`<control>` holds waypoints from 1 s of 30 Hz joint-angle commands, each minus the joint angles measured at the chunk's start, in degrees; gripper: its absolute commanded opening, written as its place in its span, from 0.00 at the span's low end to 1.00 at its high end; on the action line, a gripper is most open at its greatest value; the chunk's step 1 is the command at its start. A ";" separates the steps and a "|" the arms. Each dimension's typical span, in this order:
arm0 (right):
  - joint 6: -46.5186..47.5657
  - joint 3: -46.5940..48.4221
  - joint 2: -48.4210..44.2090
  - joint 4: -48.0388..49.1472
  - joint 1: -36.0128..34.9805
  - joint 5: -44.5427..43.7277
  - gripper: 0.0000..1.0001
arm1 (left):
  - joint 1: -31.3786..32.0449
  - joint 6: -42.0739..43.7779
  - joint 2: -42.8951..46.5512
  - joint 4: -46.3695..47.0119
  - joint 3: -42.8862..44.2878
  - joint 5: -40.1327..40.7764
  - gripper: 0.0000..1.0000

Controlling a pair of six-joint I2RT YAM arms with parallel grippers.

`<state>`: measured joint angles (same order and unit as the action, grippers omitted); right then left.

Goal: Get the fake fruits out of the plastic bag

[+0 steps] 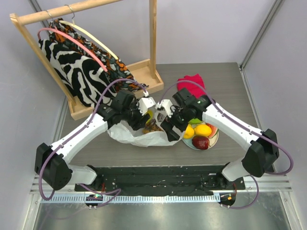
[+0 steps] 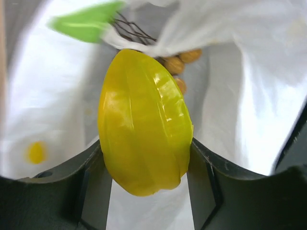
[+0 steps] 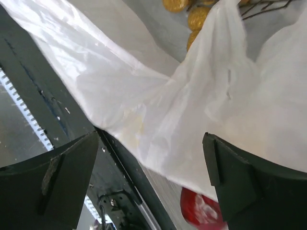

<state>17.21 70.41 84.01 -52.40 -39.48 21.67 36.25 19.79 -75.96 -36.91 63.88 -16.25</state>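
The white plastic bag [image 1: 139,136] lies crumpled on the table between the two arms. My left gripper [image 1: 142,120] is inside the bag's mouth, shut on a yellow ribbed fruit [image 2: 144,120]. Behind that fruit a brownish grape-like cluster [image 2: 180,62] and a green piece [image 2: 86,21] lie in the bag. My right gripper [image 1: 169,128] is open and empty over the bag's right side; the bag's white film [image 3: 192,105] fills the space between its fingers. A plate [image 1: 215,139] to the right holds two yellow lemons [image 1: 202,130], a dark red apple [image 1: 200,142] and a green piece [image 1: 195,121].
A wooden clothes rack [image 1: 144,72] with a zebra-print cloth [image 1: 76,72] stands at the back left. A folded red cloth [image 1: 191,80] lies behind the right arm. The table's dark front edge [image 3: 53,105] runs in front of the bag.
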 commanded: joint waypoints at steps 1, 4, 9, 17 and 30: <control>6.08 11.40 -6.46 -5.96 2.82 3.02 1.00 | -1.36 -3.62 2.22 6.93 -0.59 -0.45 0.00; 5.21 14.39 -10.52 -3.33 4.85 0.14 1.00 | -1.45 -4.23 3.36 9.21 -0.51 -1.06 0.00; -1.64 16.08 -11.32 2.64 11.52 -12.94 1.00 | -1.01 -7.73 4.95 12.12 5.81 -8.24 0.00; -7.89 17.56 -3.60 7.49 31.11 -23.43 1.00 | 8.91 -12.94 -2.67 13.44 22.15 -8.77 0.00; -9.04 13.09 -7.80 9.33 43.61 -21.22 1.00 | 20.70 -30.49 -35.56 18.78 44.31 -2.92 0.00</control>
<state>8.84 84.51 80.97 -46.04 4.25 2.02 56.21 2.33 -108.88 -25.41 103.92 -26.85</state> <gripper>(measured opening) 0.996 0.582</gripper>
